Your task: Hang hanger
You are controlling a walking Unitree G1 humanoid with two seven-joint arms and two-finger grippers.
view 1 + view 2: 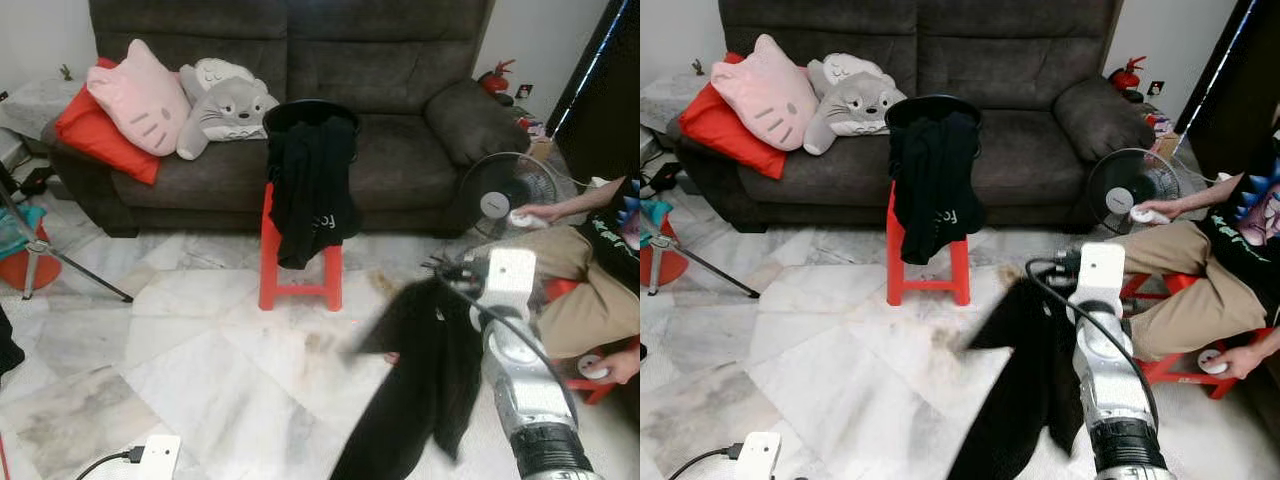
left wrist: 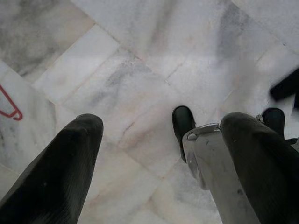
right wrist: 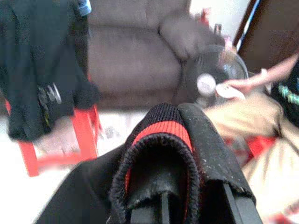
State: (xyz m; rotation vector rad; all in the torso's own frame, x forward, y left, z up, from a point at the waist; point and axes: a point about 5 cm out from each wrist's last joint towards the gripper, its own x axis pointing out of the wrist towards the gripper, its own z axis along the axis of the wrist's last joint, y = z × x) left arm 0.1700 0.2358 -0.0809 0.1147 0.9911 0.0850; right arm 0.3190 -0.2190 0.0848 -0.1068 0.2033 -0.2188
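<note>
Left eye view: a red stool point(image 1: 298, 262) is taken as the landmark. It stands on the marble floor point(image 1: 200, 350) just in front of a dark sofa point(image 1: 300, 90), and a black garment point(image 1: 312, 190) is draped over it from a black basket point(image 1: 312, 113) on its seat. On the sofa, to the left of the stool, a pink cat cushion point(image 1: 133, 96), a red cushion point(image 1: 100, 135) and a grey plush point(image 1: 225, 100) are seen. To the right of the stool and nearer the camera, the right gripper point(image 1: 447, 272) is raised, and a second black garment point(image 1: 420, 380) hangs from it down to the floor; no hanger can be made out in it. A floor fan point(image 1: 500, 192) stands to the right of the stool, behind the hand of a seated person point(image 1: 575, 270).

Right eye view: the same layout is recorded. The white top of the left gripper is seen low over the floor, well apart from the stool, to its left and nearer the camera.

Left wrist view: the left gripper point(image 2: 159, 140) is pointed down at the floor — its fingers are spread wide, with nothing between them. A red hanger point(image 2: 9, 105) is partly visible flat on the tiles; its place relative to the stool cannot be told.

Right wrist view: black ribbed cloth with a red stripe — the second garment — is clamped between the right fingers point(image 3: 219, 154). The stool is seen beyond, blurred.
</note>
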